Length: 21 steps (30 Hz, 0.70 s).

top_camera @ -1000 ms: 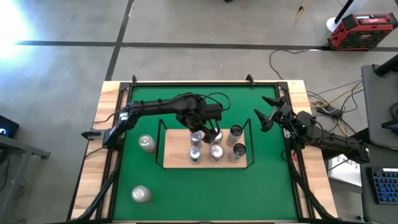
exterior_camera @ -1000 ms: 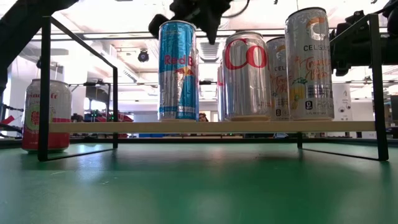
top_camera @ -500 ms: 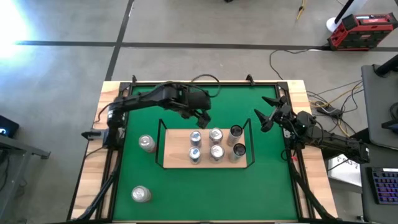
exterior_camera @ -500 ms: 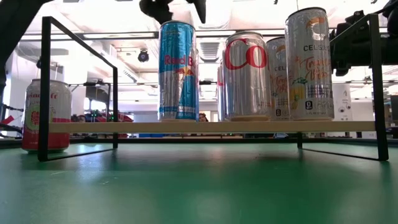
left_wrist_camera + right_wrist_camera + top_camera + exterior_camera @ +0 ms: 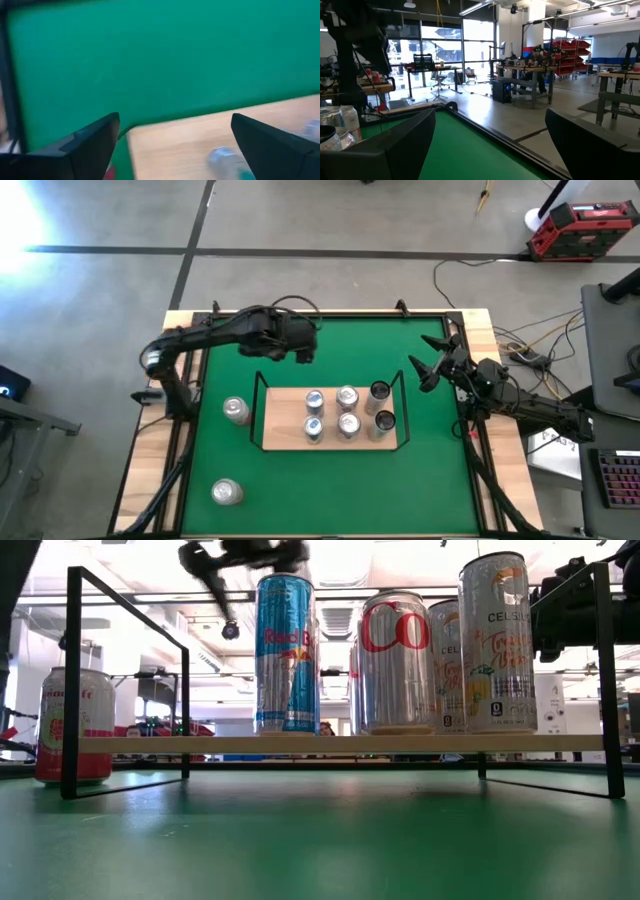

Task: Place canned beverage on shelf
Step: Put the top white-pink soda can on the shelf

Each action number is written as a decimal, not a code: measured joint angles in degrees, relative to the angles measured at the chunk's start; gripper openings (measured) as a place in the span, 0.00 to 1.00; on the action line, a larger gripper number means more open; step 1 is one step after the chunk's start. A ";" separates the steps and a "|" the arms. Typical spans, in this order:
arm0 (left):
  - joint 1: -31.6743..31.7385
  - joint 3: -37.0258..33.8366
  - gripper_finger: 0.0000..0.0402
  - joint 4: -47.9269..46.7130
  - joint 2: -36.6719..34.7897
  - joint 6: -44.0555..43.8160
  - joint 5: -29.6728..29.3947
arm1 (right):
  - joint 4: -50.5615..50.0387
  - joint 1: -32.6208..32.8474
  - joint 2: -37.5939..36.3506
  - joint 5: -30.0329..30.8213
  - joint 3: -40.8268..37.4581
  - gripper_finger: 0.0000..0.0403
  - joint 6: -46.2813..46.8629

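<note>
While six aluminium beverage cans stand upright on the flat light-wood shelf with its thin black wire rail, the left gripper hovers empty behind it, jaws wide. The right gripper waits beside the shelf, jaws also wide.

The left wrist view is smeared with motion blur: a can on the light-wood shelf shows only as a grey smudge at the bottom, and another at the right edge is cut off. In the low view the left gripper is blurred and clipped by the top edge. Behind the Red Bull can and the Coke can, further cans are mostly hidden. In the right wrist view, the cans at the left edge are cropped, their labels unreadable. From the high view, can tops are too small to identify brands.
</note>
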 joint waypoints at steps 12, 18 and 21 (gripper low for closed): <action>1.80 -28.60 0.85 0.02 -19.86 -20.27 19.09 | 0.00 0.00 0.00 0.02 0.00 0.91 0.10; -1.76 -40.68 0.84 2.54 -29.80 -31.04 24.81 | 0.00 0.00 0.00 -0.01 0.00 0.91 0.08; -4.35 -45.86 0.84 5.81 -33.95 -33.65 25.07 | 0.00 -0.01 0.00 0.02 0.00 0.91 0.07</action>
